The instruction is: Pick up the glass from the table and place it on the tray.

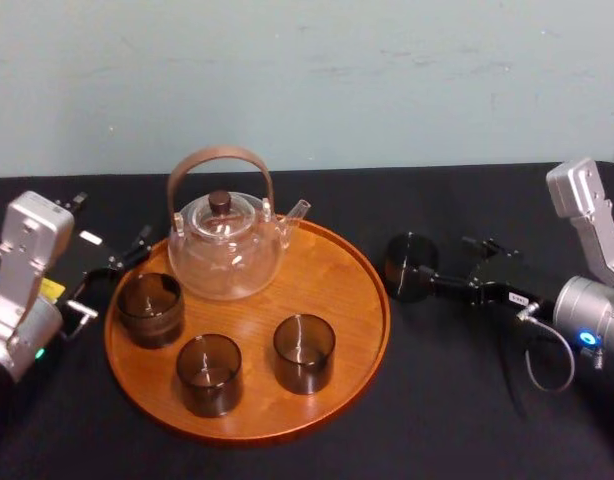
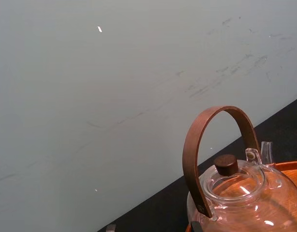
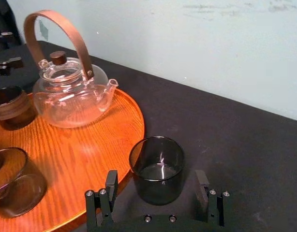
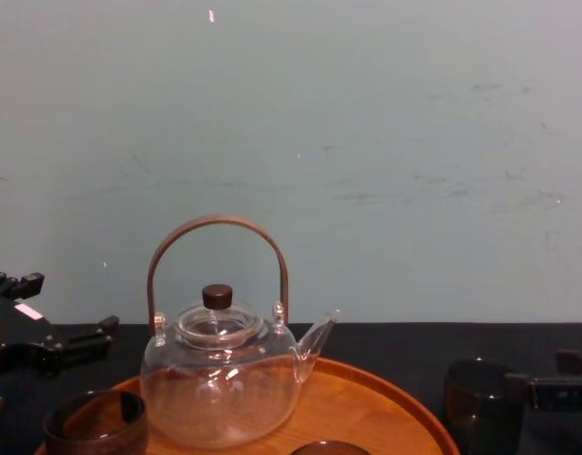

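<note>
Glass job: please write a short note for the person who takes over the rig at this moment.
Right gripper: open, fingers just short of the glass, not yet closed on it.
Left gripper: open, idle by the left edge of the tray.
Glass: upright on the table, just right of the tray.
Tray: holds the teapot and three other glasses.
Done: the right gripper is lined up with the glass.
Left: move in, close, lift, set the glass on a bare part of the tray, release.
</note>
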